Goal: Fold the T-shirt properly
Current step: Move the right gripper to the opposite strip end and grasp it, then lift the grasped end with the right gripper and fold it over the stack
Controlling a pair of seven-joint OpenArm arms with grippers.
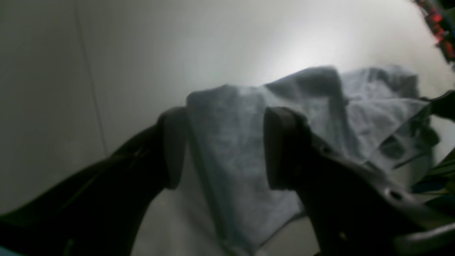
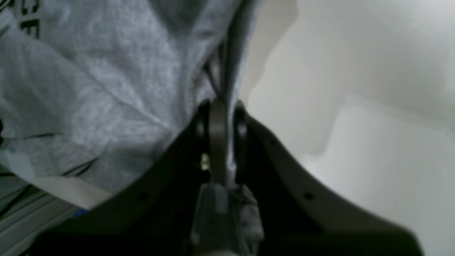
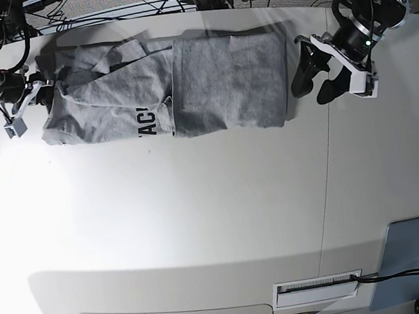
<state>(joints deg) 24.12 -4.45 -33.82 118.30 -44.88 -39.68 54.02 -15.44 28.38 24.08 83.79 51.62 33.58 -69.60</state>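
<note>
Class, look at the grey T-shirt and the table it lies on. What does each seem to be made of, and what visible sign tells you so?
T-shirt: probably a soft knit, cotton-like fabric with a matte, flecked grey surface; it creases, folds over itself and drapes limply.
Table: apparently a hard, smooth white board, perhaps laminate; it shows soft glare and a straight panel seam.

Left gripper (image 3: 314,80) is about half open with nothing in it, arm reaching in from the far corner; right gripper (image 2: 221,106) is pinched together, wrist bent low.
</note>
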